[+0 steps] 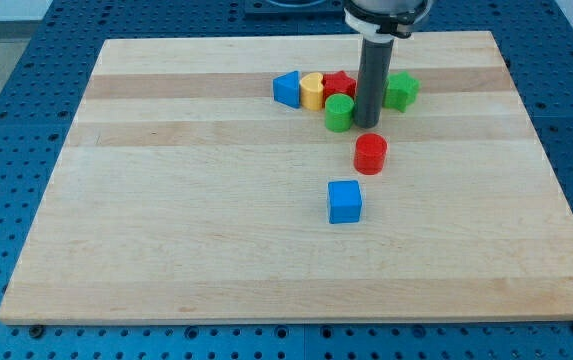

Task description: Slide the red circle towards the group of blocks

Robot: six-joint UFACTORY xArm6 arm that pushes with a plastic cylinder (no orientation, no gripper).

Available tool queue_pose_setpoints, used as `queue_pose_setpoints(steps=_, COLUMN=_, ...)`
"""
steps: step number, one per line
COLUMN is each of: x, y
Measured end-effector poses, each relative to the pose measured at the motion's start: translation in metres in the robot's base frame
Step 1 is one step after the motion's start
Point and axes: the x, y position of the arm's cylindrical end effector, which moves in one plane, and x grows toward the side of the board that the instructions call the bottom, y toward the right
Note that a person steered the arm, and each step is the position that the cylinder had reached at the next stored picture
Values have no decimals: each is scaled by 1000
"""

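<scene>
Wooden board (pixel 166 230) on a blue perforated bench (pixel 6 120). Left to right, the cluster near the view's top: blue block (pixel 286 89), roughly triangular or wedge-shaped; yellow block (pixel 312 91) touching it, shape hard to make out; red block (pixel 340 84), partly hidden behind its neighbours, shape unclear; green cylinder (pixel 339 114) just in front. Blue cube (pixel 345 201) sits apart, toward the view's bottom. My tip (pixel 367 124) stands just right of the green cylinder; the rod carries no hand, so nothing is grasped. Red circle (pixel 370 154) lies just below the tip, not touching the cluster. Green block (pixel 400 91) is partly hidden by the rod. The rod's mount is cut off at the view's top. No containers or legible writing.
</scene>
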Motion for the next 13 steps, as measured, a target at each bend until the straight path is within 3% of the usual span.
queue_pose_setpoints(steps=3, x=42, y=60)
queue_pose_setpoints(steps=7, x=61, y=-1)
queue_pose_setpoints(steps=9, x=94, y=-13)
queue_pose_setpoints(steps=13, x=77, y=-26)
